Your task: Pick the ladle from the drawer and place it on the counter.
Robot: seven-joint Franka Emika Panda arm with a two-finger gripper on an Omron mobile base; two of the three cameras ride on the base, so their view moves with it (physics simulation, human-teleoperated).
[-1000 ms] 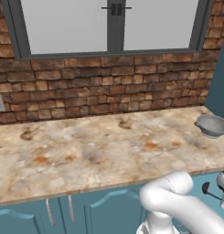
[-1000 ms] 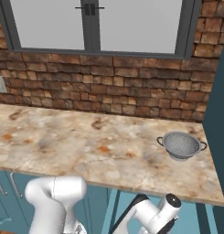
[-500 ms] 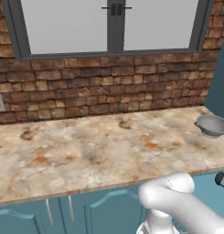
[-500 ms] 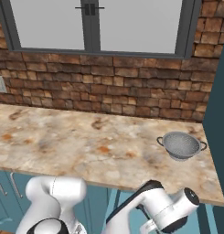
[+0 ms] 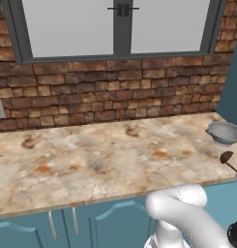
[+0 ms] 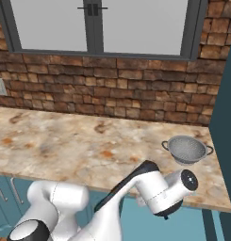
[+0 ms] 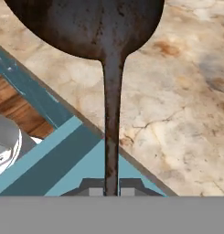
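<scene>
1 marbled counter [image 5: 91, 164] under brick wall [image 5: 115, 92], window [image 5: 115, 26]; jaws clamped on ladle [image 7: 111, 91] handle.

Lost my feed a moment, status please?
Hand shut on dark grey long-handled ladle. Ladle bowl over beige marbled stone counter, not yet set down. Grey metal colander sits apart.

Dark rust-flecked ladle [image 7: 111, 68]; beige, orange-blotched counter [image 5: 91, 164].

Glossy white rounded arm [image 6: 136, 197], black joint caps
</scene>
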